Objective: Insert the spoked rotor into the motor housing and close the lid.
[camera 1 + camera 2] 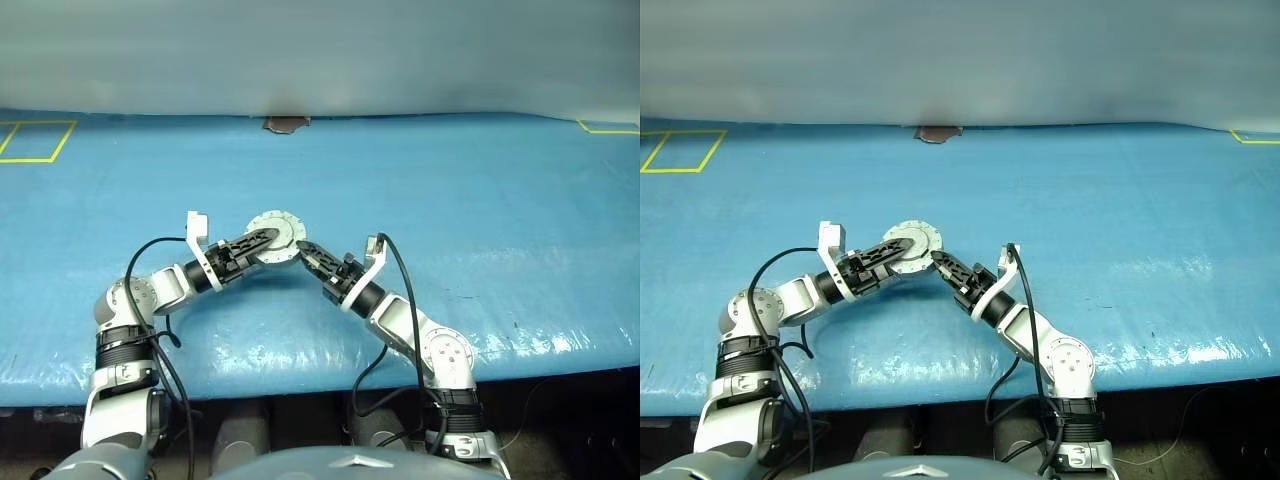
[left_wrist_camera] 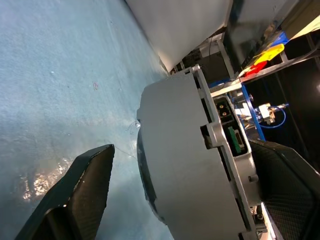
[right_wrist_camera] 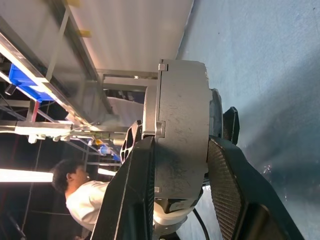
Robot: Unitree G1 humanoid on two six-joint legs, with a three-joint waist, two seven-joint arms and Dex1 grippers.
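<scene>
Silver motor housing (image 3: 182, 130) sat clamped edgewise between my right gripper's (image 1: 304, 249) fingers, lid (image 1: 277, 236) seemingly shut. Left gripper (image 2: 185, 200) straddled it, wide open; best closed squarely across both faces.

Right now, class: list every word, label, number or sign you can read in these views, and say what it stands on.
No readable text anywhere.
Motor housing, held in the right gripper: plain grey metal, no lettering.
Yellow tape outlines on the blue table cover: marks only, no writing.
Blue and yellow bins on shelving: no legible label.
</scene>
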